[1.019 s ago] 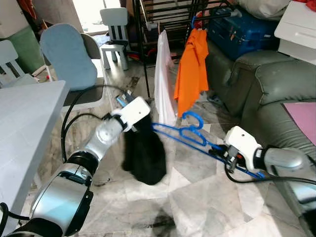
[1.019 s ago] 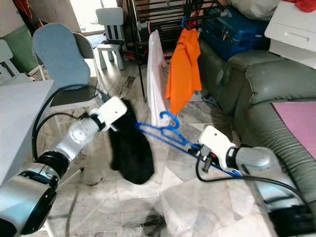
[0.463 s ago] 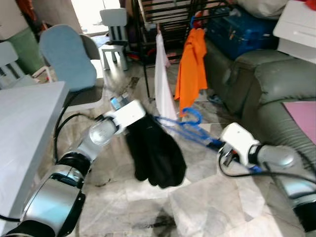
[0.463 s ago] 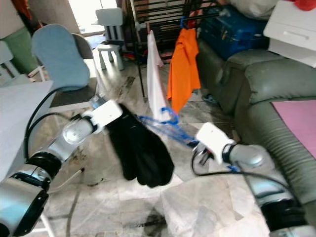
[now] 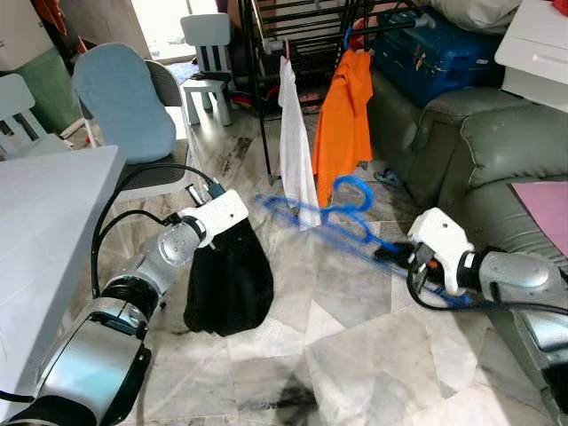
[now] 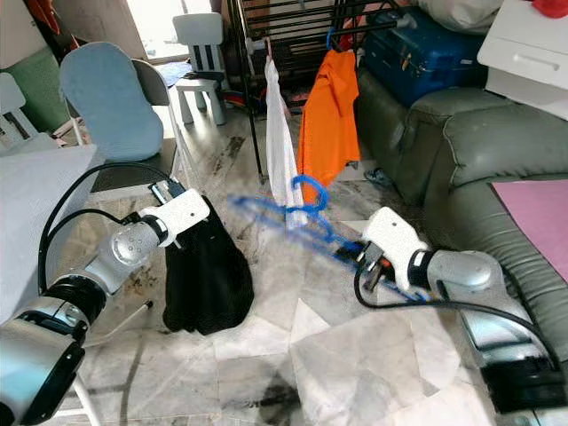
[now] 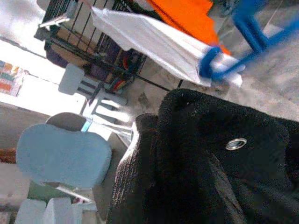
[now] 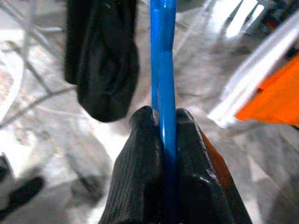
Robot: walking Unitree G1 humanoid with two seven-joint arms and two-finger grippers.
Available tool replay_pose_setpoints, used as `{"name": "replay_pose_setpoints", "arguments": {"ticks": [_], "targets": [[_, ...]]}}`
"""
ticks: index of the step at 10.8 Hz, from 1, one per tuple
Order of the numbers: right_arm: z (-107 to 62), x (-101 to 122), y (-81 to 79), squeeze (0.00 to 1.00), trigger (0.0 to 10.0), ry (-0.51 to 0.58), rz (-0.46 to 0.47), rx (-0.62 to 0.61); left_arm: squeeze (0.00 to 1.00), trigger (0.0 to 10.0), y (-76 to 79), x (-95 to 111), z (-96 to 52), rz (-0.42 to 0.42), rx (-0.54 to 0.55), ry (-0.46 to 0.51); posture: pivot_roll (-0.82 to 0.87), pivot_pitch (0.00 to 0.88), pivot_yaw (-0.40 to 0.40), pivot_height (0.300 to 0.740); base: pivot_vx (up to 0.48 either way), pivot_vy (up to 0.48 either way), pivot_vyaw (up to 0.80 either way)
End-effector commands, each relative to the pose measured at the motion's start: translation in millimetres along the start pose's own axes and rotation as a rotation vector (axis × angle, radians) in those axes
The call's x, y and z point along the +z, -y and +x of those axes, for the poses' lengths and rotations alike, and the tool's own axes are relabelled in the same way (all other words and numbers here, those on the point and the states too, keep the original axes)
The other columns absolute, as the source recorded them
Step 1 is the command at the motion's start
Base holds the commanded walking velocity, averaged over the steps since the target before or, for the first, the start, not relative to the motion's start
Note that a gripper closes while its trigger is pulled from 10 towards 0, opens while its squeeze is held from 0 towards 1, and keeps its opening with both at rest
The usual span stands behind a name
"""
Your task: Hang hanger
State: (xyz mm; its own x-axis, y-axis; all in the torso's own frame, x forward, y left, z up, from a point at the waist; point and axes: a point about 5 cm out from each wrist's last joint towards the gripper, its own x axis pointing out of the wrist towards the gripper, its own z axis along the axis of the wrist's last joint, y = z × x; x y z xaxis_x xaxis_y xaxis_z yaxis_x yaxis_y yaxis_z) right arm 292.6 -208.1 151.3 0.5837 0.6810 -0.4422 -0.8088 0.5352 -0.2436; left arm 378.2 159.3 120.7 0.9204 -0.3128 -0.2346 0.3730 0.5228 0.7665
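Blue plastic hanger (image 5: 337, 217), long axis running from the right gripper (image 8: 161, 140) up and away toward the black rack (image 5: 293, 27); far shoulder end leads, free of the black garment (image 5: 226, 280). Right fingers (image 8: 140, 172) clenched on its bar, plain at the right wrist. Left gripper (image 5: 213, 217) grasps the garment, hanging low; left wrist view shows dark cloth. Beyond: white cloth (image 5: 293, 133), orange shirt (image 5: 348, 115) already hung.

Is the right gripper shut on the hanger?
Yes: both fingers press against the blue hanger between them.
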Motion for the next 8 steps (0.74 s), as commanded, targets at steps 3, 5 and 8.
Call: {"name": "replay_pose_setpoints", "arguments": {"ticks": [3, 5, 8], "targets": [[-8.5, 3.9, -7.0, 0.0, 10.0, -0.014, -0.003, 0.086, 0.0, 10.0, -15.6, 3.5, 2.4, 0.031, 0.083, -0.016, -0.21, 0.0, 0.129, 0.74, 0.0, 0.0, 0.0], [-11.4, 2.9, -9.2, 0.0, 10.0, -0.035, -0.003, 0.104, 0.0, 10.0, -21.8, 0.1, 1.8, 0.035, 0.13, -0.05, -0.21, 0.0, 0.134, 0.74, 0.0, 0.0, 0.0], [-5.5, -3.0, -9.1, 0.0, 10.0, -0.057, -0.008, 0.078, 0.0, 10.0, -25.5, 14.2, 3.1, -0.021, 0.11, 0.062, -0.21, 0.0, 0.139, 0.74, 0.0, 0.0, 0.0]]}}
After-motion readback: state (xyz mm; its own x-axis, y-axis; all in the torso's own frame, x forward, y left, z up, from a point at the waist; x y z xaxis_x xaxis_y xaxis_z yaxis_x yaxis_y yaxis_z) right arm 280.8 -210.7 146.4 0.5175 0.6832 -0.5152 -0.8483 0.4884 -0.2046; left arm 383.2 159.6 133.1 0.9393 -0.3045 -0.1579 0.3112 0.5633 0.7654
